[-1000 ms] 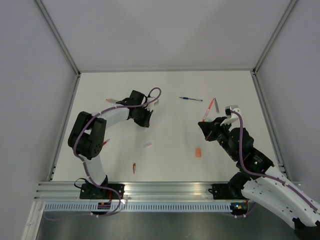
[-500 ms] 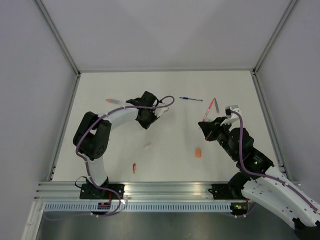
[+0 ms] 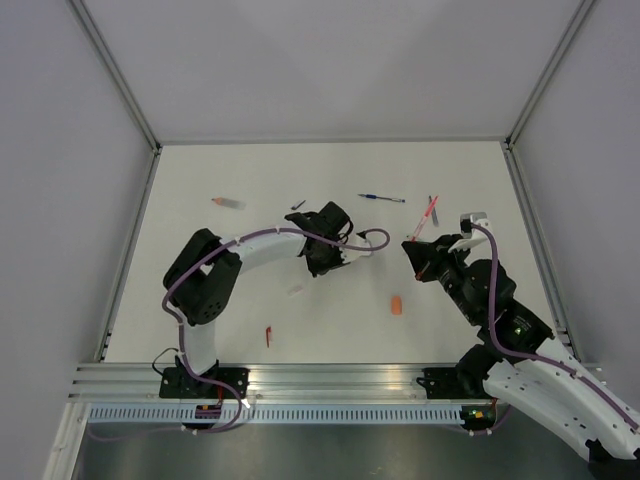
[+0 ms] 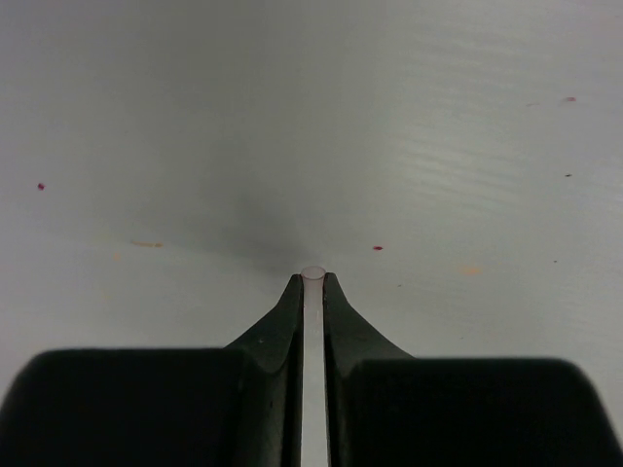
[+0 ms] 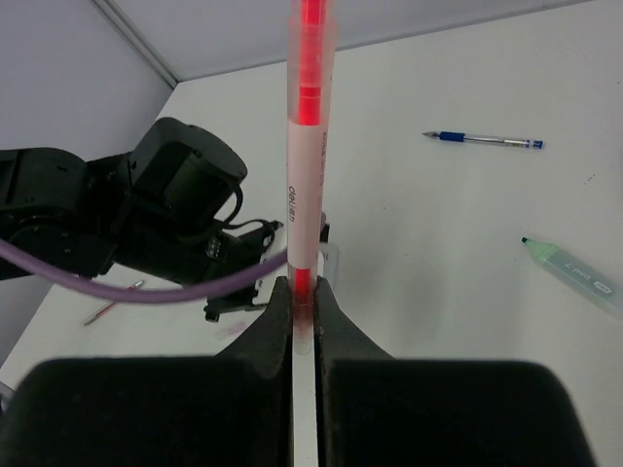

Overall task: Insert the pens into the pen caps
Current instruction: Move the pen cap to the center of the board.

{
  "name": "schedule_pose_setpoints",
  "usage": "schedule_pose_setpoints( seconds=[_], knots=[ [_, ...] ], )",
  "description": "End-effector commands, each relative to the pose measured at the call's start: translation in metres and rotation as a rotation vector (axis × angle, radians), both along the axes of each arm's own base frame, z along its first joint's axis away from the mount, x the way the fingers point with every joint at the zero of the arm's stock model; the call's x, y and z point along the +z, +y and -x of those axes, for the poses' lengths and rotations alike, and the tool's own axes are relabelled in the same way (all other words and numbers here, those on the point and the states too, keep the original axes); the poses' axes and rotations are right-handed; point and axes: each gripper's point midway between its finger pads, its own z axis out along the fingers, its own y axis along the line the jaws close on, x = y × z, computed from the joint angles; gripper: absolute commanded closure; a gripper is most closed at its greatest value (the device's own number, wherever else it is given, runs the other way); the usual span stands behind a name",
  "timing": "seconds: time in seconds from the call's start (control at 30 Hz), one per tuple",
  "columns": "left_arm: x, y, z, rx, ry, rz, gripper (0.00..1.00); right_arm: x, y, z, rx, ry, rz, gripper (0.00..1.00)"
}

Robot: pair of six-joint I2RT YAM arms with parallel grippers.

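Neighbours first: what lies around the red pen (image 5: 307,165)?

On the table (image 3: 470,175) beyond it, a blue pen (image 3: 382,198) lies on the far side, and a mint green tube (image 5: 569,275) lies to its right. An orange cap (image 3: 397,305) sits nearer, well apart from both grippers. The left arm (image 3: 270,245) reaches in from the left and fills the left of the right wrist view, its purple cable (image 5: 117,282) slung across the front.

Anything on the left side?

A salmon piece (image 3: 225,202) lies at the far left, a pale stub (image 3: 295,291) just near of the left arm, and a small red piece (image 3: 268,336) nearer still.

Which way does the red pen point?

From above, its long axis slants from the right gripper (image 5: 304,292) towards the far right. In the wrist view it runs straight out along the line of the fingers, a clear barrel with a red core. The top edge of the view cuts off its far end.

And the grip?

The jaws are closed tight on its near end.

The left gripper (image 4: 312,282)?

Its jaws are pressed together on a thin pale rod (image 4: 312,274). Only the rod's round end shows, so I cannot tell whether it is a pen or a cap. It hangs over bare, red-specked table near the middle.
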Motion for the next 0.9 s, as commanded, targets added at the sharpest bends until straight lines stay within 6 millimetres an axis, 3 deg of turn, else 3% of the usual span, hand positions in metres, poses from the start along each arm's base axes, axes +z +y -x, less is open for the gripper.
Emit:
schedule_pose_setpoints(
  seconds=[0.0, 0.13, 0.27, 0.4, 0.47, 0.5, 0.6, 0.67, 0.73, 0.87],
  knots=[
    [0.001, -0.018, 0.013, -0.201, -0.039, -0.01, 0.98, 0.01, -0.01, -0.001, -0.049, -0.034, -0.027, 1.0],
    [0.006, -0.036, 0.032, -0.325, -0.043, 0.087, 0.98, 0.014, -0.015, 0.0, -0.064, -0.047, -0.037, 0.99],
    [0.001, -0.039, 0.057, -0.492, -0.049, 0.107, 0.98, 0.014, -0.015, 0.0, -0.067, -0.046, -0.037, 0.99],
    [-0.001, -0.039, 0.058, -0.492, -0.039, 0.105, 0.96, 0.015, -0.016, 0.0, -0.07, -0.048, -0.039, 0.99],
    [-0.001, -0.04, 0.059, -0.488, -0.035, 0.11, 0.88, 0.015, -0.016, 0.0, -0.072, -0.049, -0.038, 0.99],
    [-0.001, -0.041, 0.059, -0.488, -0.034, 0.112, 0.77, 0.014, -0.016, 0.0, -0.072, -0.046, -0.037, 0.99],
    [-0.004, -0.037, 0.059, -0.464, -0.013, 0.088, 0.61, 0.015, -0.016, 0.0, -0.073, -0.048, -0.04, 0.99],
    [-0.006, -0.036, 0.059, -0.463, -0.004, 0.073, 0.57, 0.014, -0.017, -0.001, -0.075, -0.045, -0.036, 0.99],
    [-0.007, -0.034, 0.061, -0.468, 0.01, 0.067, 0.47, 0.014, -0.016, -0.001, -0.075, -0.045, -0.036, 0.99],
    [-0.006, -0.033, 0.061, -0.451, 0.012, 0.065, 0.42, 0.014, -0.016, -0.001, -0.075, -0.045, -0.036, 0.99]
  ],
)
